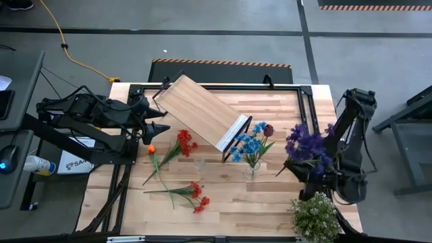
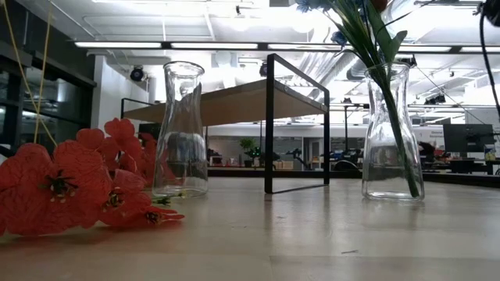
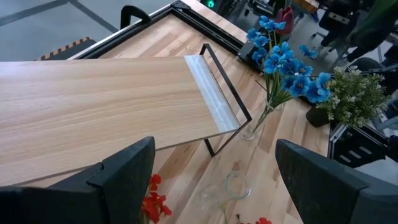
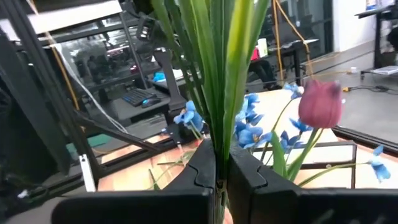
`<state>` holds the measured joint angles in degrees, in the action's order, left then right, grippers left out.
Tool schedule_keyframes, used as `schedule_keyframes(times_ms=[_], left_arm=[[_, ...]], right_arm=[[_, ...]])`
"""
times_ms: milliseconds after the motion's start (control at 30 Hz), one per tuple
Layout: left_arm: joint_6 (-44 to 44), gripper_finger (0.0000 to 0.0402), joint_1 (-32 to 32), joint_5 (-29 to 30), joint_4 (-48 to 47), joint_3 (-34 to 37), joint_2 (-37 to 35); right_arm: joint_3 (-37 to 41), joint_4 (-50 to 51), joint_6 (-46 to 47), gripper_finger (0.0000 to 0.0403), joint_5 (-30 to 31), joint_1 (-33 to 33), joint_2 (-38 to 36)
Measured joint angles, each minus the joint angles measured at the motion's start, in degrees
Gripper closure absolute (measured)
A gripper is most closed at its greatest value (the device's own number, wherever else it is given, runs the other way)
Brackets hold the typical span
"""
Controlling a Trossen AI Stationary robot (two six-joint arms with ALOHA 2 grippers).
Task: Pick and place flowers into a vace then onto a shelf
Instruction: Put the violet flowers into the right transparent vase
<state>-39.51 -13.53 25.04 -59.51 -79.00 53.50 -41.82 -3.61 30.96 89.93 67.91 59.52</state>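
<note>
**Right gripper clamps purple flower stems; left gripper spread wide beside the shelf**

Right gripper (image 4: 221, 171) is pinched tight on a bundle of green stems, holding the purple flowers (image 1: 307, 145) up at the right side of the table, just left of the right arm's base. Beside it, at the near right corner, stands the bushy pale plant (image 1: 314, 216).

Left gripper (image 3: 211, 168) hangs with its fingers (image 3: 127, 168) spread wide and nothing between them, beside the left end of the shelf (image 1: 200, 110). That shelf sits skewed on the far middle of the table (image 1: 270, 202).

Right of the shelf's near end, a glass vase (image 1: 251, 169) holds blue flowers (image 1: 248, 143) and one dark red flower (image 1: 268, 129). An empty glass vase (image 2: 180, 133) stands upright to its left.

Loose on the tabletop lie red flowers (image 1: 185, 143) and an orange flower (image 1: 151, 150) near the left arm, with more red flowers (image 1: 197, 196) nearer the front edge.
</note>
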Motion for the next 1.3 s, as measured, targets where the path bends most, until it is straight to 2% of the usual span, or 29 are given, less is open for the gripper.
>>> schedule_keyframes(times_ms=[200, 633, 1300], left_arm=[[-0.01, 0.0034, 0.00, 0.00, 0.02, 0.00, 0.01], [-0.02, 0.0034, -0.01, -0.15, 0.04, 0.00, 0.00], [0.12, 0.0034, 0.00, -0.17, 0.02, 0.00, 0.00]], right_arm=[[0.00, -4.36, 0.09, 0.0397, 0.09, -5.08, 4.84], [-0.02, -4.49, 2.44, 0.0397, 0.07, -16.32, 10.01], [-0.07, -4.22, 3.58, 0.0397, 0.04, -17.43, 13.42]])
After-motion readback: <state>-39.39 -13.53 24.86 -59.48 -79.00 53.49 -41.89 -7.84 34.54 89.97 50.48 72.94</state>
